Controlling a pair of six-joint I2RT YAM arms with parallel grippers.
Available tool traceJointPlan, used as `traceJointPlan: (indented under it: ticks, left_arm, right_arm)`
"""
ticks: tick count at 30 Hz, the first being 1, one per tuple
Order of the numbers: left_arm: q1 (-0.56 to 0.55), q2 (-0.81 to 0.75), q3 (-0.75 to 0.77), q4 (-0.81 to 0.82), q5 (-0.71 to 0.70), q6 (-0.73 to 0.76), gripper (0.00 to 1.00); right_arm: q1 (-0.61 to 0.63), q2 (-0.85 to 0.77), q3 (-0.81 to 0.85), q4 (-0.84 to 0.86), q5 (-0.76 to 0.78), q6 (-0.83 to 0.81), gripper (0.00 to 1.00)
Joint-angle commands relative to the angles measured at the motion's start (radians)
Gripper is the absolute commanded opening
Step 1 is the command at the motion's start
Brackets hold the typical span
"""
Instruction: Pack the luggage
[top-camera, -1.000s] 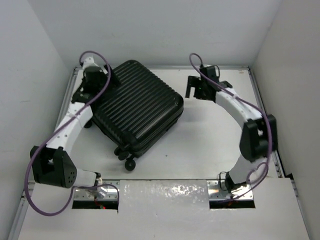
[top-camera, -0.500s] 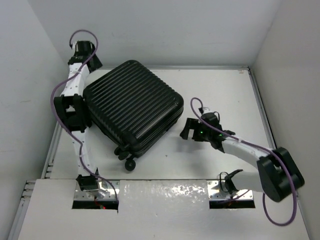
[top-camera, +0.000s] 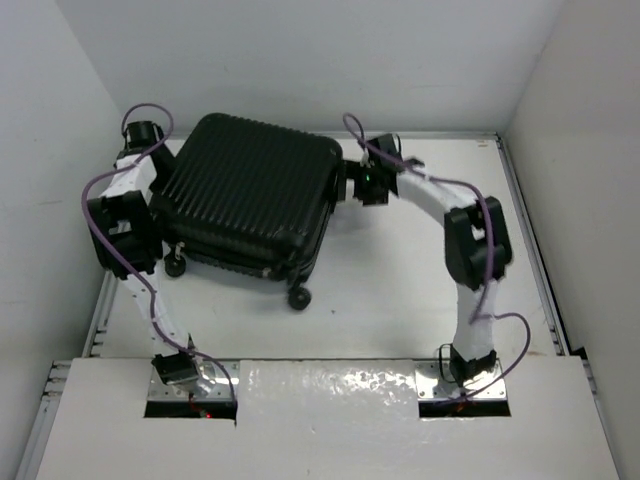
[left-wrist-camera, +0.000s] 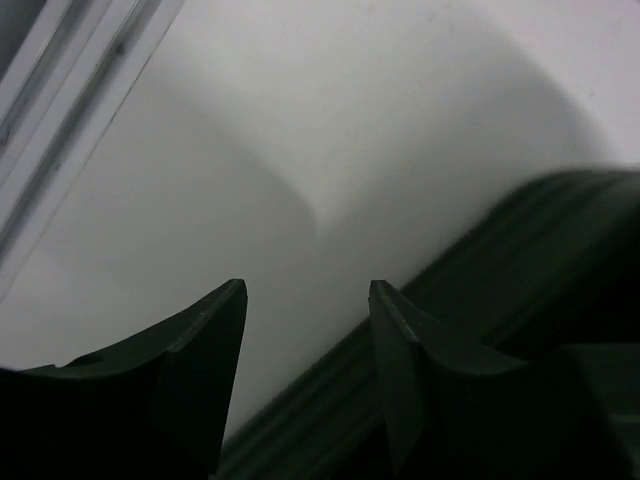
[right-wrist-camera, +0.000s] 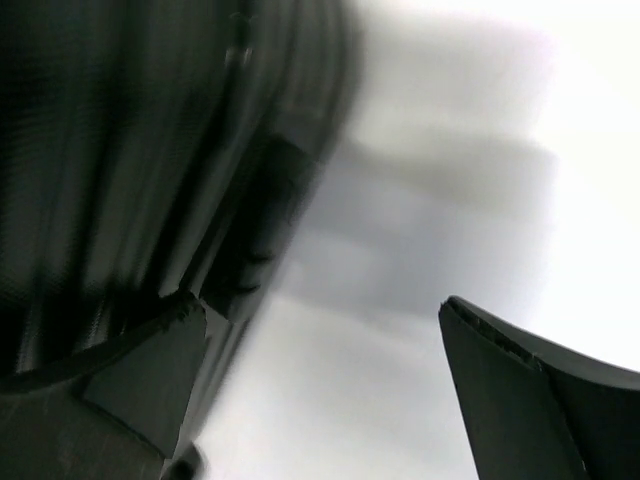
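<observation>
Luggage (top-camera: 245, 200) — a black hard-shell suitcase, closed, lying flat with its ribbed shell facing up. It sits on the white table (top-camera: 420, 280) in the far-left part, close to the far edge and the left edge, and is turned a little askew to both. Small black wheels (top-camera: 299, 297) stick out along its near side, one at the near-right corner and one toward the near-left.

The left arm runs up the left edge of the table and folds at the elbow. Its wrist ends by the suitcase's far-left corner. In the wrist view, the left gripper (left-wrist-camera: 305, 290) has its fingers apart, with bare table showing in the gap and nothing held. The suitcase's ribbed edge passes low and to the right, behind one finger (left-wrist-camera: 420, 390). Whether they touch cannot be told.

The right arm rises along the right side of the table, bends, and reaches left to the suitcase's far-right corner. The right gripper (right-wrist-camera: 320, 305) has its fingers spread wide with nothing between them. One finger (right-wrist-camera: 150, 380) is just beside the suitcase's side wall, but the shell is blurred there and contact cannot be told. The other finger (right-wrist-camera: 520, 390) is over bare table.

A purple cable (top-camera: 100, 195) loops along each arm — slack arcs above the wrists.
</observation>
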Motion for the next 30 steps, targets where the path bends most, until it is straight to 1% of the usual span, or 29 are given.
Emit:
traceJointPlan:
  ticks: [1, 2, 3, 4, 5, 6, 7, 8, 9, 10, 11, 12, 14, 15, 18, 19, 21, 22, 24, 25, 27, 28, 29, 30]
  left_arm:
    - [-0.127, -0.143, -0.178, -0.062, 0.374, -0.006, 0.50]
    - [-0.133, -0.164, -0.271, -0.007, 0.396, -0.018, 0.49]
    - [-0.138, -0.213, -0.317, 0.019, 0.425, -0.047, 0.48]
    - [-0.161, -0.241, -0.362, 0.068, 0.433, -0.054, 0.48]
    - [-0.171, -0.264, -0.437, 0.079, 0.420, -0.073, 0.48]
    - [-0.184, -0.328, -0.478, 0.104, 0.388, -0.084, 0.49]
    - [-0.199, -0.367, -0.526, 0.160, 0.376, -0.100, 0.49]
    - [-0.199, -0.400, -0.572, 0.187, 0.358, -0.121, 0.52]
    - [-0.199, -0.469, -0.647, 0.208, 0.309, -0.159, 0.54]
    - [-0.196, -0.502, -0.669, 0.225, 0.273, -0.172, 0.57]
    - [-0.196, -0.528, -0.683, 0.222, 0.229, -0.181, 0.64]
    - [-0.190, -0.572, -0.687, 0.215, 0.169, -0.192, 0.65]
    - [-0.187, -0.609, -0.674, 0.213, 0.143, -0.187, 0.67]
    - [-0.179, -0.614, -0.636, 0.190, 0.135, -0.186, 0.68]
    - [-0.176, -0.608, -0.542, 0.126, 0.112, -0.173, 0.71]
    - [-0.176, -0.612, -0.529, 0.113, 0.104, -0.175, 0.71]
    - [-0.176, -0.655, -0.531, 0.110, 0.074, -0.189, 0.72]
    - [-0.175, -0.704, -0.555, 0.112, 0.054, -0.211, 0.72]
    - [-0.175, -0.762, -0.603, 0.124, 0.034, -0.244, 0.73]
    - [-0.175, -0.795, -0.650, 0.124, 0.020, -0.259, 0.73]
    - [-0.176, -0.881, -0.687, 0.092, -0.033, -0.310, 0.75]
    - [-0.176, -0.922, -0.707, 0.074, -0.053, -0.336, 0.75]
    - [-0.176, -0.941, -0.715, 0.043, -0.064, -0.340, 0.75]
    - [-0.176, -0.956, -0.721, 0.034, -0.060, -0.345, 0.76]
  right_arm:
    - [-0.029, 0.185, 0.514, -0.148, -0.063, -0.078, 0.98]
    - [-0.039, 0.310, 0.641, -0.207, -0.098, -0.142, 0.99]
    - [-0.055, 0.373, 0.753, -0.314, -0.120, -0.165, 0.99]
    - [-0.066, 0.476, 0.944, -0.347, -0.143, -0.182, 0.99]
    - [-0.077, 0.504, 1.002, -0.393, -0.166, -0.181, 0.99]
    - [-0.086, 0.508, 1.019, -0.398, -0.159, -0.176, 0.99]
    - [-0.103, 0.488, 0.948, -0.386, -0.137, -0.179, 0.99]
    - [-0.106, 0.390, 0.859, -0.358, -0.105, -0.184, 0.99]
    - [-0.114, 0.323, 0.761, -0.250, -0.020, -0.189, 0.99]
    - [-0.123, 0.260, 0.575, -0.196, 0.010, -0.190, 0.99]
    - [-0.134, 0.166, 0.512, -0.162, 0.027, -0.187, 0.99]
    - [-0.161, 0.138, 0.464, -0.154, 0.047, -0.184, 0.99]
    - [-0.187, 0.086, 0.462, -0.215, 0.085, -0.196, 0.99]
    - [-0.191, 0.071, 0.462, -0.238, 0.160, -0.213, 0.99]
    - [-0.198, -0.008, 0.446, -0.310, 0.287, -0.224, 0.99]
    - [-0.201, -0.029, 0.435, -0.317, 0.355, -0.228, 0.99]
    - [-0.215, -0.101, 0.380, -0.326, 0.415, -0.239, 0.99]
    - [-0.227, -0.124, 0.354, -0.315, 0.440, -0.244, 0.99]
    - [-0.232, -0.190, 0.262, -0.298, 0.429, -0.259, 0.99]
    - [-0.232, -0.209, 0.228, -0.283, 0.376, -0.271, 0.99]
    - [-0.231, -0.247, 0.153, -0.280, 0.354, -0.278, 0.99]
    - [-0.231, -0.265, 0.118, -0.239, 0.328, -0.276, 0.99]
    - [-0.231, -0.296, 0.038, -0.210, 0.314, -0.273, 0.99]
    - [-0.231, -0.296, 0.016, -0.191, 0.309, -0.271, 0.99]
